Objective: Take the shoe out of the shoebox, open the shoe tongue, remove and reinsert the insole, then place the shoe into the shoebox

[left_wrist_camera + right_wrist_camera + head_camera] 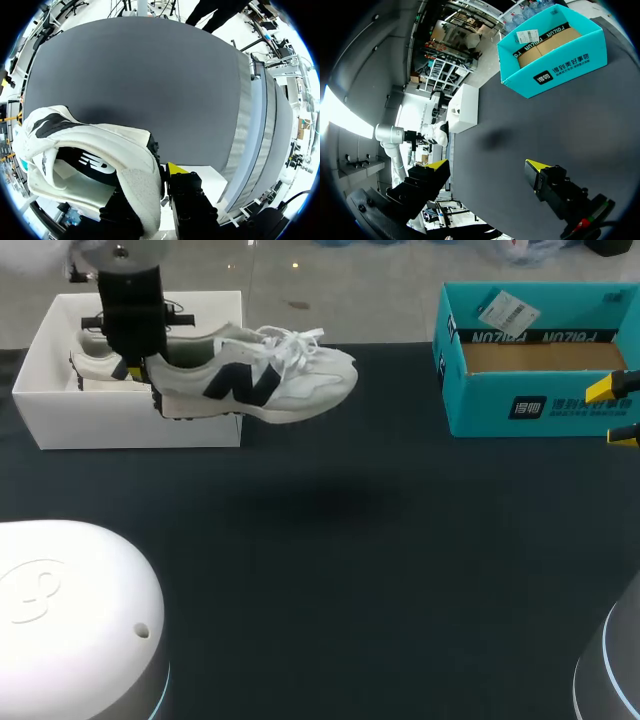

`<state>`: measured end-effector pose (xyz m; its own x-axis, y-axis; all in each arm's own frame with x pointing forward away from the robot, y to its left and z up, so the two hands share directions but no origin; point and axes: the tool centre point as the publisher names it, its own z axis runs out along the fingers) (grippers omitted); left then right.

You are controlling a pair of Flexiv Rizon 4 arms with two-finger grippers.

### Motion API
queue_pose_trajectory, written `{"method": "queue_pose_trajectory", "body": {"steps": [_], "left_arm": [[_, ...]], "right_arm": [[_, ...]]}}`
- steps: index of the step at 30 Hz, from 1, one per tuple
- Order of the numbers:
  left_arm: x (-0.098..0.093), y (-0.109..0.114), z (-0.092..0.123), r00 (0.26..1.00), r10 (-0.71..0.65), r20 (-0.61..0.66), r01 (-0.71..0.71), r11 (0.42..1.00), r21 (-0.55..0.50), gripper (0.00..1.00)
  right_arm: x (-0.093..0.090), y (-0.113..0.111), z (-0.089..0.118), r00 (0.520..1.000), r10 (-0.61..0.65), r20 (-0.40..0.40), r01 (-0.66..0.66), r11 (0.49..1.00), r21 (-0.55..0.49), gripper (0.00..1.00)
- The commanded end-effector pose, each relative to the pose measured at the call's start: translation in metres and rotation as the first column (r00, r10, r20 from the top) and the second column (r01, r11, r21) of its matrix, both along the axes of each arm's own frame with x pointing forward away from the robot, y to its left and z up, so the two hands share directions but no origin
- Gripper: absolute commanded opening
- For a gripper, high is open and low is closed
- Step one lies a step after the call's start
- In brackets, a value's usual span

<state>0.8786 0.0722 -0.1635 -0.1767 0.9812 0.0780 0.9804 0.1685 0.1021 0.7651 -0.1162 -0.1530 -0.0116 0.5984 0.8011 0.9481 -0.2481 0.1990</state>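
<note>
Left tool (143,373) clamps shoe (262,380) heel above white shoebox (130,426).

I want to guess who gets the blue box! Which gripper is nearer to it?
Right. The right gripper hangs close by the blue box, open; the left gripper holds the shoe far off by the white box.

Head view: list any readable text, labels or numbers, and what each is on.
teal box front wall, dark label: white characters, too small to read.
teal box inner back wall, dark band: upside-down letters, not reliably legible.
white tag on the teal box rim: barcode and print, too small to read.
shoe side: one large dark emblem, no readable words.
white shoebox: no print visible.
</note>
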Motion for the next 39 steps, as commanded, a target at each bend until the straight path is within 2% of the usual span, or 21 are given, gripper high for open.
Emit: {"method": "queue_pose_trajectory", "body": {"steps": [1, 9, 12, 13, 16, 37, 39], "left_arm": [[-0.026, -0.023, -0.006, 1.000, -0.001, 0.029, 0.001, 1.000, 0.010, 0.00], [-0.074, -0.063, -0.019, 0.999, 0.036, 0.004, -0.036, 0.999, -0.023, 0.00], [-0.089, -0.079, -0.022, 1.000, 0.026, -0.013, -0.025, 1.000, 0.015, 0.00], [-0.093, -0.081, -0.023, 1.000, 0.030, -0.010, -0.030, 0.999, -0.015, 0.00], [-0.102, -0.084, -0.027, 0.999, 0.043, -0.016, -0.043, 0.999, 0.008, 0.00], [-0.105, -0.088, -0.029, 0.999, 0.028, -0.026, -0.029, 1.000, -0.007, 0.00], [-0.106, -0.090, -0.041, 0.999, 0.035, -0.040, -0.036, 0.999, -0.007, 0.00]], "right_arm": [[0.000, 0.001, 0.000, 1.000, -0.002, -0.002, 0.002, 1.000, -0.003, 1.00], [0.000, 0.001, 0.000, 1.000, -0.002, -0.002, 0.002, 1.000, -0.003, 1.00], [0.000, 0.001, 0.000, 1.000, -0.002, -0.002, 0.002, 1.000, -0.003, 1.00], [0.000, 0.001, 0.000, 1.000, -0.002, -0.002, 0.002, 1.000, -0.003, 1.00], [0.000, 0.001, 0.000, 1.000, -0.002, -0.002, 0.002, 1.000, -0.003, 1.00], [0.000, 0.001, 0.000, 1.000, -0.002, -0.002, 0.002, 1.000, -0.003, 1.00], [0.000, 0.001, 0.000, 1.000, -0.002, -0.002, 0.002, 1.000, -0.003, 1.00]]}}
